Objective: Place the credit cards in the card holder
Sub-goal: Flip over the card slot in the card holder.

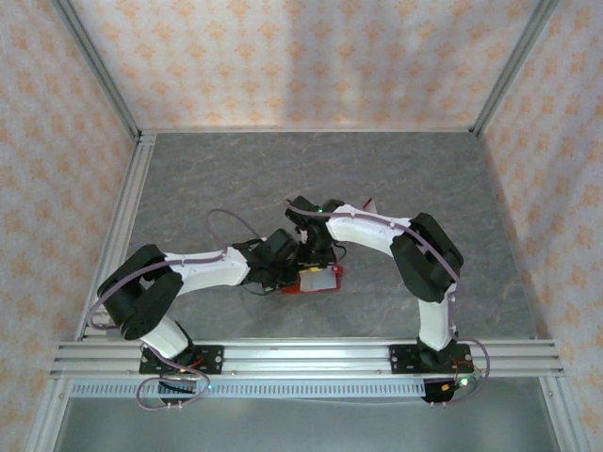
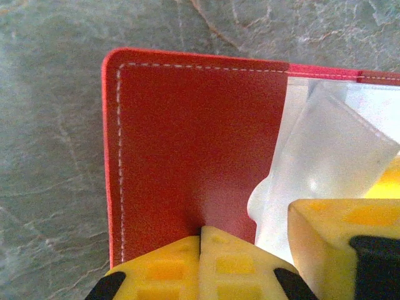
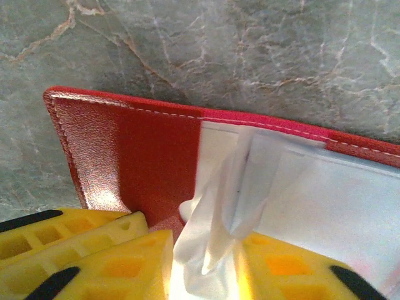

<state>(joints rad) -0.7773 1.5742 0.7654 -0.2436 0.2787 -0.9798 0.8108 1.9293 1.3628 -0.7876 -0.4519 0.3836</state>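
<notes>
The card holder (image 1: 323, 281) lies open on the grey table, its red flap (image 2: 194, 137) to the left and its pale sleeves (image 2: 331, 150) to the right. My left gripper (image 2: 201, 236) is shut, its tips resting on the near part of the red flap. My right gripper (image 3: 206, 262) is open, with the jaws on either side of a crumpled pale sleeve (image 3: 219, 219) that stands up between them. I cannot tell a credit card apart from the sleeves. One of the right gripper's yellow fingers (image 2: 337, 244) shows in the left wrist view.
Both arms meet over the card holder at the table's middle front, the left gripper (image 1: 294, 264) beside the right gripper (image 1: 316, 256). Patterned walls and metal rails (image 1: 122, 217) bound the table. A small pale thing with a red edge (image 1: 367, 203) peeks out behind the right arm.
</notes>
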